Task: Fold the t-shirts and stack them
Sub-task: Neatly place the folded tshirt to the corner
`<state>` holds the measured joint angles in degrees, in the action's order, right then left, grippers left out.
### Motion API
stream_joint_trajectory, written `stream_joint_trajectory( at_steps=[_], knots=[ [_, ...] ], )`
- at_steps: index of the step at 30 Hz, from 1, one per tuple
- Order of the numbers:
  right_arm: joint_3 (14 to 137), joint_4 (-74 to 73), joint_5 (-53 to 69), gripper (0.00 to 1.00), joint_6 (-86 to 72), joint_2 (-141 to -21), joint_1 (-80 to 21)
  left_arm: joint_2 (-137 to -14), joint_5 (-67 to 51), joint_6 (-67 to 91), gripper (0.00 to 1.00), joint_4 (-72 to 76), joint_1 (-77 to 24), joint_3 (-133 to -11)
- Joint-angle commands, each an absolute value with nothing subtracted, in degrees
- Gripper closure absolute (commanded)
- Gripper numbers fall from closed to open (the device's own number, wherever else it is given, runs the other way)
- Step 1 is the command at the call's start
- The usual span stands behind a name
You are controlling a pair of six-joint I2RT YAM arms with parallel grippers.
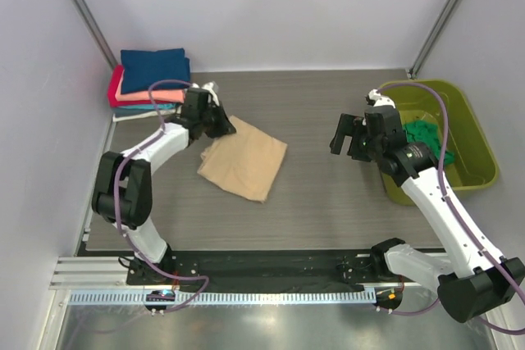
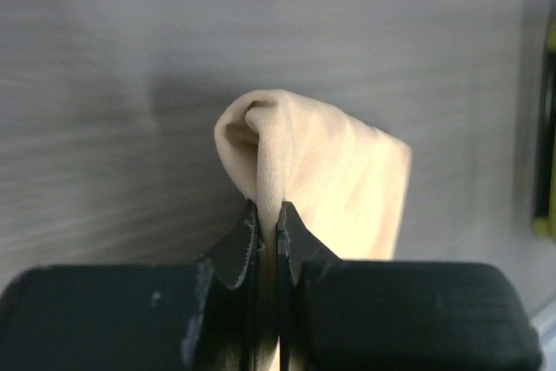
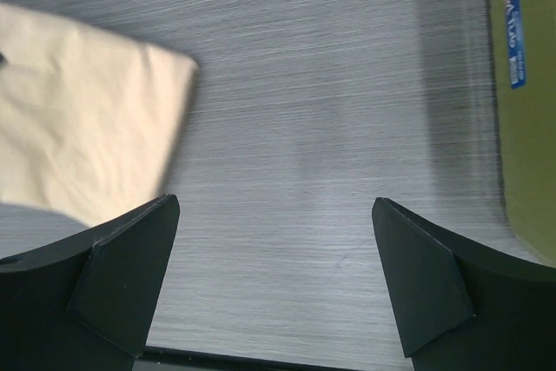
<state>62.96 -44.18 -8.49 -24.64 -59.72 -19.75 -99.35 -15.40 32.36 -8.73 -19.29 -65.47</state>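
Left fingers point(image 2: 236, 254) are clamped tight on the tan t-shirt point(image 1: 246, 163). The wrist view makes it plain: a pinched fold of beige cloth stands up between the two black tips, with no gap to speak of. From above, that grip sits on the shirt's far-left corner. The rest of the garment lies as a folded rectangle on the tabletop point(image 1: 328, 194), left of centre, set at a slant with one corner pointing toward the near edge.

Over on the right, the right fingers point(image 3: 130, 271) are spread wide apart and hold nothing. They hang above bare tabletop, in the stretch between the tan shirt and the lime-green tub point(image 1: 480, 147). Their own camera catches the shirt's edge off to the left and the tub's wall off to the right, touching neither.

In the far-left corner sits the stack point(image 1: 152, 79) of folded shirts. Navy blue is on top, red and coral pink show beneath, and teal peeks out at the bottom. It lies just beyond the left arm's wrist. In the tub on the right, an emerald green t-shirt point(image 1: 423, 130) lies crumpled, partly hidden behind the right arm.
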Motion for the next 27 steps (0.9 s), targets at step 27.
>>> stream_joint_trajectory(
  at_steps=[27],
  knots=[
    [65.2,-40.6,3.3,0.00,-25.3,-64.2,-19.6,-108.9,-19.5,10.2,1.00,-35.0,3.9,-124.2]
  ],
)
